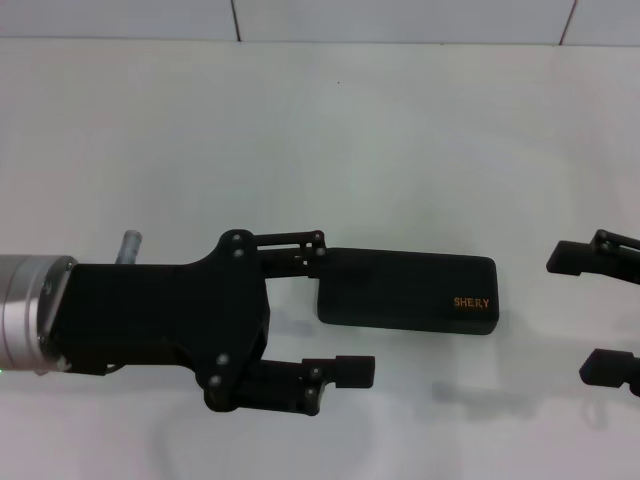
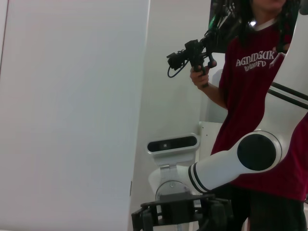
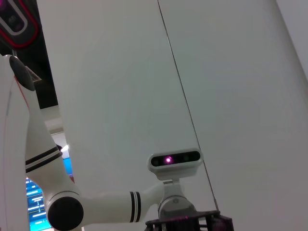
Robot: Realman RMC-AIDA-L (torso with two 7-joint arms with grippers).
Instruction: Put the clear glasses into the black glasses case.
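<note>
The black glasses case [image 1: 410,290] lies shut on the white table [image 1: 320,120], its orange lettering at the right end. My left gripper [image 1: 345,308] reaches in from the left and stands open, its far finger [image 1: 300,240] overlapping the case's left end and its near finger [image 1: 340,371] in front of the case. My right gripper [image 1: 572,316] is open at the right edge, a short way off the case's right end. The clear glasses are out of view.
A pale wall [image 1: 400,20] runs along the table's far edge. In the left wrist view a person in a maroon shirt [image 2: 260,96] holds a camera rig [image 2: 192,55] behind my right arm [image 2: 231,163]. The right wrist view shows my left arm [image 3: 96,204] and wall.
</note>
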